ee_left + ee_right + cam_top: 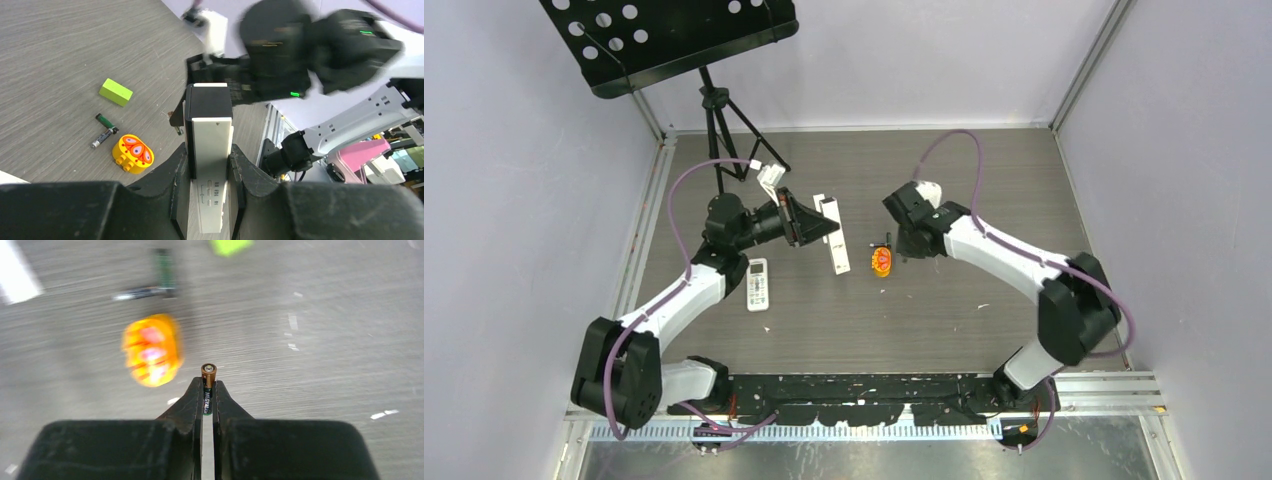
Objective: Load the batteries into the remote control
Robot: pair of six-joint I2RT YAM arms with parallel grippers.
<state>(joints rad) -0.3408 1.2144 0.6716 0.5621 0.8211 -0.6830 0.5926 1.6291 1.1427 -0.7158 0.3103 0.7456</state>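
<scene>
Above the grey table [984, 180], the left tool [207, 157] clamps a white remote control [210, 135] by its long sides, the dark end pointing towards the back of the table. The right tool [208, 387] is narrowed onto a slim battery [208, 371], whose copper-coloured tip sticks out past the fingertips. An orange-yellow toy [132, 153], a lime-green block [115, 92] and two other batteries [104, 120] lie near each other on the table.

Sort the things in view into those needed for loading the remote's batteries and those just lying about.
Needed: long white plastic remote control; copper-tipped dark cylindrical battery; two slim dark loose batteries.
Lying about: lime-green rectangular block; orange-yellow rounded toy; black perforated music stand.
</scene>
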